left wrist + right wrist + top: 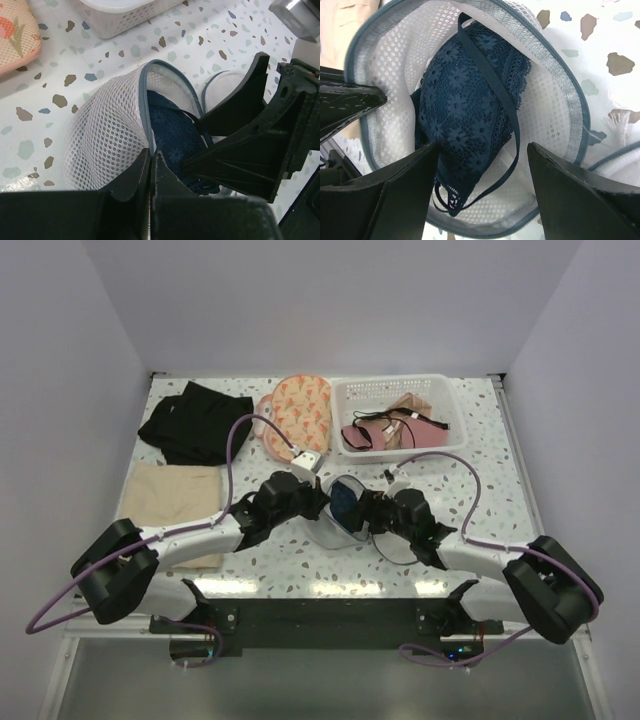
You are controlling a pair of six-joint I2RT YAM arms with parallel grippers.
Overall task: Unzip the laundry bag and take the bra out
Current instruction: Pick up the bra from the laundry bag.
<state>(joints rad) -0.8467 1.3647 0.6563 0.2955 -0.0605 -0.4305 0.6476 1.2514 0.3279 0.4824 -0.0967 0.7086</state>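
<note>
Top external, laundry bag: the white mesh laundry bag [335, 532] lies on the table [480, 490] between the two arms, mouth open, the dark blue bra [346, 502] inside it.
Top external, arms: the left gripper [318, 502] meets the bag from the left and the right gripper [368, 510] from the right; the right one sits closer to the bra.
Left wrist, grip: fingertips pressed together on the bag's grey-blue zip edge [146, 100], apparently pinching the rim to hold the mouth open.
Left wrist, bra: it sits in the mesh pocket just beyond and to the right of the pinch.
Right wrist, jaws: spread wide, one finger on each side of the bra's near end, the left finger [405, 185] at its lace edge.
Right wrist, bra position: straight ahead of the gripper, within the bag's rim [572, 107].
Right wrist, bra axis: folded lengthwise, it runs away from the fingers, a strap [492, 82] along its right side.
Right wrist, judgement: the right arm looks placed to close across the narrow width.
</note>
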